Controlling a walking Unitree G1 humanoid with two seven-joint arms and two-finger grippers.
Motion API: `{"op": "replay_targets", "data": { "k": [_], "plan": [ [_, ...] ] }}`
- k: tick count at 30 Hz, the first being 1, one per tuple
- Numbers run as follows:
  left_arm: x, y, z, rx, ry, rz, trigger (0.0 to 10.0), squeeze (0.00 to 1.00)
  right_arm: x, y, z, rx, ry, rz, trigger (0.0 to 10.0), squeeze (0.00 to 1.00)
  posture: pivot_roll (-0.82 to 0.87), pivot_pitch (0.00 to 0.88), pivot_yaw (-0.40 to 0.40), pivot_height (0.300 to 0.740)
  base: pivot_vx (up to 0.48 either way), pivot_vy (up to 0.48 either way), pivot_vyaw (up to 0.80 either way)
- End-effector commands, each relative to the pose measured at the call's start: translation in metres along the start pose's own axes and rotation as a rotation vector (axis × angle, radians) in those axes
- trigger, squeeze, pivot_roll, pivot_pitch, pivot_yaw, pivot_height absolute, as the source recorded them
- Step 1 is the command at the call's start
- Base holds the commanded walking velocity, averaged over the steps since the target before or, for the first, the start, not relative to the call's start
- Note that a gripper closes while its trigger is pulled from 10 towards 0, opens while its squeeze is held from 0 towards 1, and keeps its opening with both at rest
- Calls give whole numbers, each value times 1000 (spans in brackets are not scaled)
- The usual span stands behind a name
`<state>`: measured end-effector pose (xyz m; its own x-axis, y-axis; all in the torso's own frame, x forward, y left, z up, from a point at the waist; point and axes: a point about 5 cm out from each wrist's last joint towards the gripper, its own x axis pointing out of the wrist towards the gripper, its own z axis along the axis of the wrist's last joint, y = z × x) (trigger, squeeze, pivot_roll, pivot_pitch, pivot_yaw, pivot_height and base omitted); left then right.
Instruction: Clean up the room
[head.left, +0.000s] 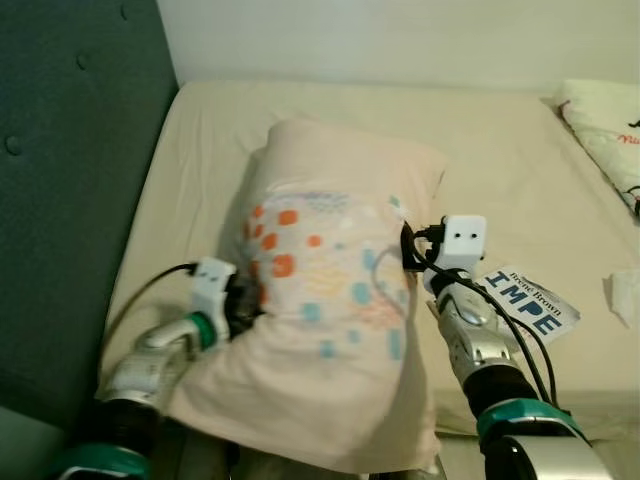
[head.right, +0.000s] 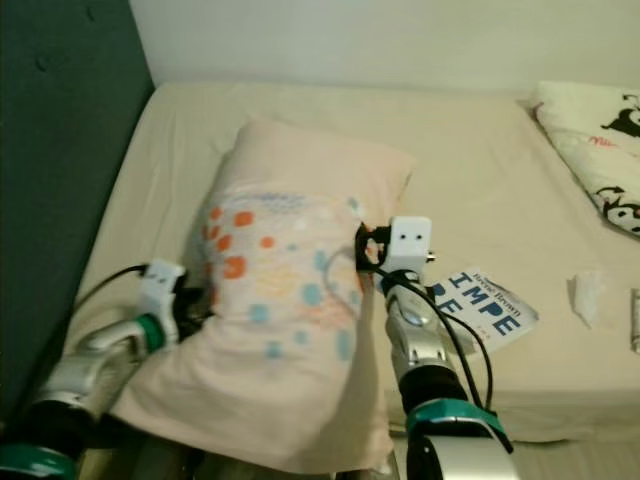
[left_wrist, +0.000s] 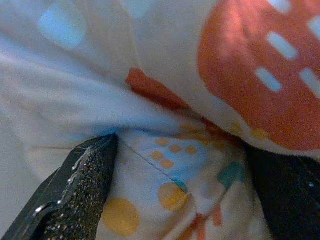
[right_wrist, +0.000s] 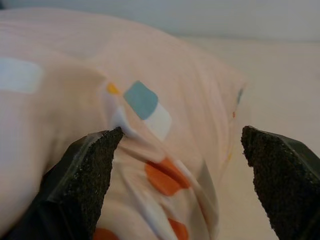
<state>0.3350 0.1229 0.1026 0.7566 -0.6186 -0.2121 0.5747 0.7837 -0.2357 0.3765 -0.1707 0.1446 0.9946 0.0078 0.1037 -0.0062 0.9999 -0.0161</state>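
Note:
A large pale pink pillow (head.left: 320, 300) with orange and blue patches lies on the cream bed (head.left: 500, 170), its near end reaching the bed's front edge. My left gripper (head.left: 245, 300) presses into the pillow's left side. In the left wrist view its fingers (left_wrist: 80, 190) stand apart with bunched pillow fabric (left_wrist: 175, 150) filling the gap. My right gripper (head.left: 408, 250) is at the pillow's right edge. Its fingers (right_wrist: 85, 175) are spread wide, and the pillow (right_wrist: 125, 100) lies between and ahead of them.
A book (head.left: 530, 302) with a white and blue cover lies on the bed just right of my right arm. A patterned pillow (head.right: 600, 140) sits at the far right, with a crumpled tissue (head.right: 585, 295) nearer. A dark teal headboard (head.left: 70, 180) runs along the left.

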Motion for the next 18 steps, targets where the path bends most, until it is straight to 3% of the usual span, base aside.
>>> {"op": "replay_targets", "data": {
  "k": [1,3,5,7,9,10,11,12,13,14,15,16,17,18],
  "plan": [
    [12,-23,6,-57,-34,-114,10000,0,2,2,1,22,9,10,10000,0,143,111,-13,575,0,0,0],
    [13,-28,11,-84,-61,-138,10000,0,2,4,1,36,19,22,10000,0,143,111,-13,575,0,0,0],
    [12,-34,19,-116,-93,-182,10000,0,3,21,-9,11,113,103,10000,0,143,113,-14,575,0,0,0],
    [12,-34,19,-116,-93,-182,10000,0,3,21,-9,11,113,103,10000,0,143,113,-14,575,0,0,0],
    [7,-36,20,-116,-94,-206,10000,0,3,49,-14,-6,156,209,10000,0,154,116,-18,575,0,0,0],
    [7,-36,20,-116,-94,-206,10000,0,3,49,-14,-6,156,209,10000,0,154,116,-18,575,0,0,0],
    [4,-36,18,-116,-87,-213,10000,0,3,65,-12,14,152,259,10000,0,159,119,-17,575,0,0,0],
    [4,-36,18,-116,-87,-213,10000,0,3,65,-12,14,152,259,10000,0,159,119,-17,575,0,0,0],
    [1,-36,17,-116,-82,-219,10000,0,3,80,-9,50,145,302,10000,0,159,119,-17,575,0,0,0],
    [1,-36,17,-116,-82,-219,10000,0,3,80,-9,50,145,302,10000,0,159,119,-17,575,0,0,0],
    [-2,-37,16,-120,-76,-230,10000,0,3,95,-5,97,138,345,10000,0,157,118,-16,575,0,0,0],
    [-2,-37,16,-120,-76,-230,10000,0,3,95,-5,97,138,345,10000,0,157,118,-16,575,0,0,0],
    [-10,-41,13,-123,-56,-268,10000,0,1,129,7,218,126,448,10000,0,157,118,-16,575,0,0,0],
    [-12,-43,12,-122,-49,-282,10000,0,-1,141,11,256,122,485,10000,0,157,118,-16,575,0,0,0]
  ]
}}
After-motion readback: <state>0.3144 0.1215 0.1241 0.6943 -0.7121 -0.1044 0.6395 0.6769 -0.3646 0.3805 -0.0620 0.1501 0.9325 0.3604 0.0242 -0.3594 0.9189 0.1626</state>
